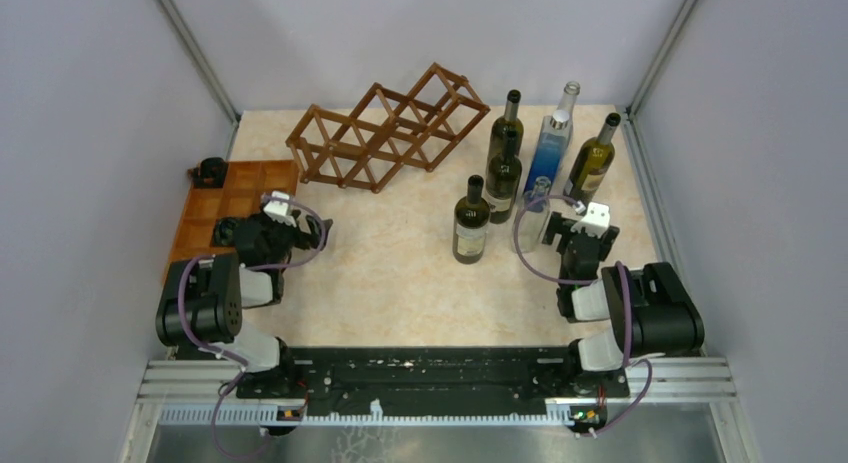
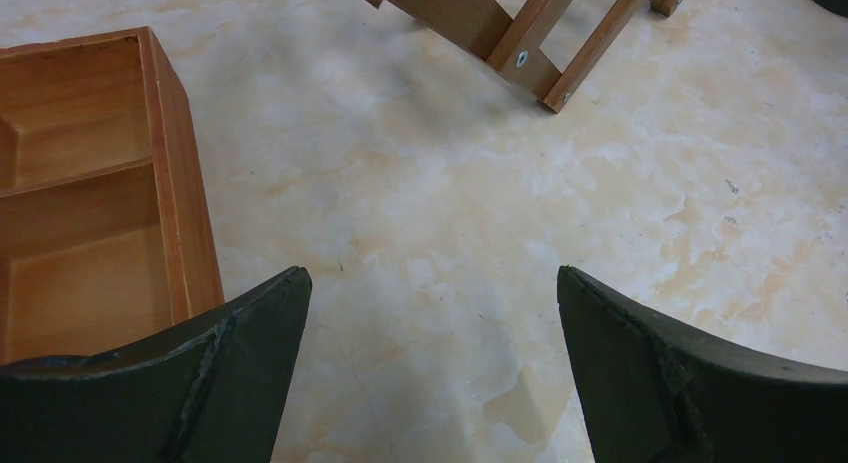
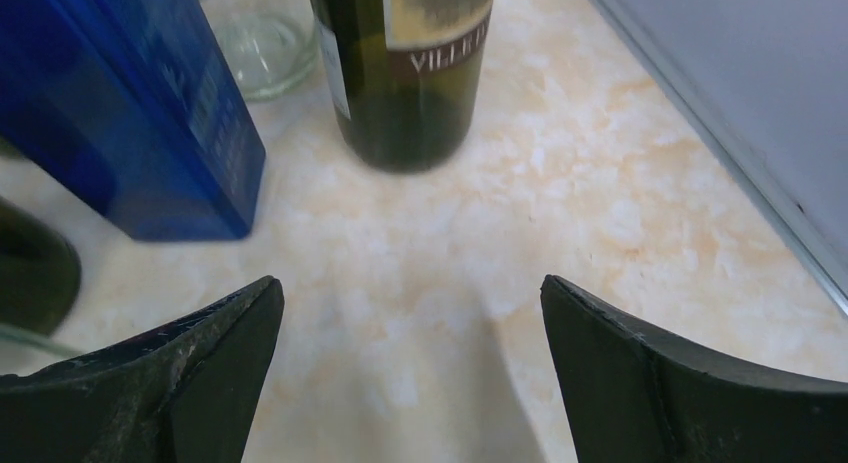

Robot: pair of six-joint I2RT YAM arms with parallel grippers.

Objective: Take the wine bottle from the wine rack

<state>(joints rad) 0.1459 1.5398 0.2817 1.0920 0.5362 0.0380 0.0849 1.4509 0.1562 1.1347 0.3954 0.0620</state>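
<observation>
The reddish-brown lattice wine rack [image 1: 388, 128] stands at the back middle of the table; I see no bottle in its cells. Several bottles stand upright to its right, among them a dark green wine bottle [image 1: 471, 223], another [image 1: 503, 178], a blue bottle [image 1: 550, 148] and an olive one [image 1: 592, 161]. My left gripper [image 1: 297, 223] is open and empty, low over the table [image 2: 431, 273], with the rack's foot [image 2: 540, 43] ahead of it. My right gripper [image 1: 575, 218] is open and empty [image 3: 410, 281], just short of the blue bottle [image 3: 130, 113] and a labelled green bottle [image 3: 410, 73].
A flat orange-brown compartment tray [image 1: 225, 208] lies at the left, its wall [image 2: 185, 183] beside my left finger. A clear bottle base [image 3: 255, 33] and a dark bottle [image 3: 35, 273] stand left of my right gripper. The grey side wall [image 3: 740, 113] runs along the right.
</observation>
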